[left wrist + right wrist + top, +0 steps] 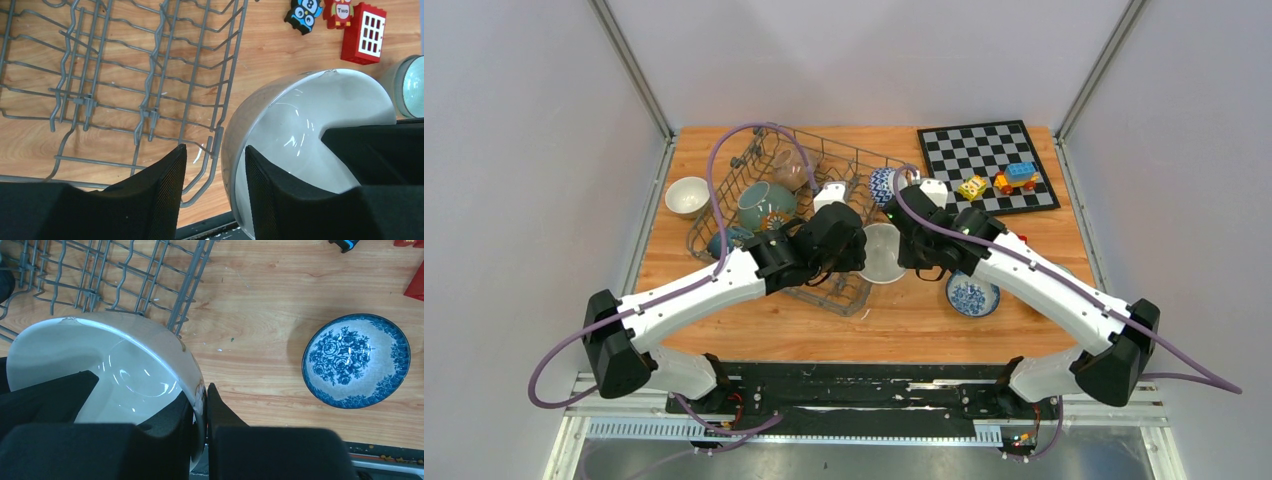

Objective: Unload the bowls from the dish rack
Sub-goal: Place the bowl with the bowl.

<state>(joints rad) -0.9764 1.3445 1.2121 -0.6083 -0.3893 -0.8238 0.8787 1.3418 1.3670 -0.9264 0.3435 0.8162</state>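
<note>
White bowl [883, 252] is just beside the dish rack [827, 158], at its near right corner. Right gripper [200, 400] is narrow, pinching the bowl's rim. Left gripper [215, 148] is half open, straddling the rack-side rim, outer finger not touching.

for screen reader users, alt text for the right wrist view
The right hand grips the rim of a white bowl beside the grey wire dish rack. A blue floral bowl sits apart on the wooden table.

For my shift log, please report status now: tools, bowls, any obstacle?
Right tool shut on white bowl rim. Left tool open, astride opposite rim. Teal bowl in dish rack. Rack wall close beside left tool.
</note>
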